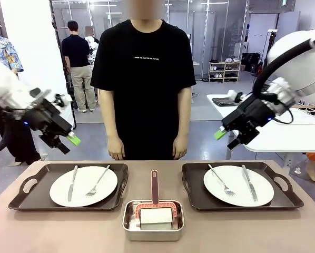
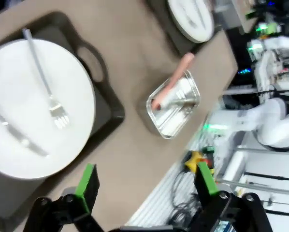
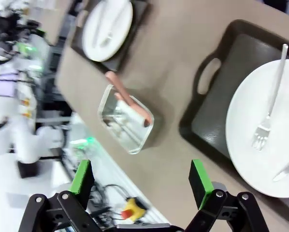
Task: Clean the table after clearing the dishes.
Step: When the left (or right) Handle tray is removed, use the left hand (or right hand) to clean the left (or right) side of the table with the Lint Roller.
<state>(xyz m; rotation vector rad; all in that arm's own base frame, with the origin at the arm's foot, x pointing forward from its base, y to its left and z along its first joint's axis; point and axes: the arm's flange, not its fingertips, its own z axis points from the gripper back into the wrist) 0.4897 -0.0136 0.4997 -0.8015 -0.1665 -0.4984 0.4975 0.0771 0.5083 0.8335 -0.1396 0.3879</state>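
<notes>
The table point(image 1: 47, 234) is not yet cleared: the dishes point(image 1: 84, 186) sit on it, two white plates, one on the left tray point(image 1: 44, 174) and one on the right tray point(image 1: 194, 179), each with a knife and fork lying loose on top. Between the trays, near the robot's edge, a steel pan point(image 1: 127, 222) holds a pink-handled cleaning tool point(image 1: 154, 185). The left gripper point(image 1: 69, 144) and the right gripper point(image 1: 227, 139) hang raised over the table, apart from the trays, jaws wide and holding nothing. A person point(image 1: 144, 79) stands at the far edge, hands down. The main risk looks like tilt: a tray lifted by one handle could tip and send its plate or cutlery sliding off. The trays' inner ends lie near the pan, so a swung tray could knock it, and a lift toward the far edge might meet the person
</notes>
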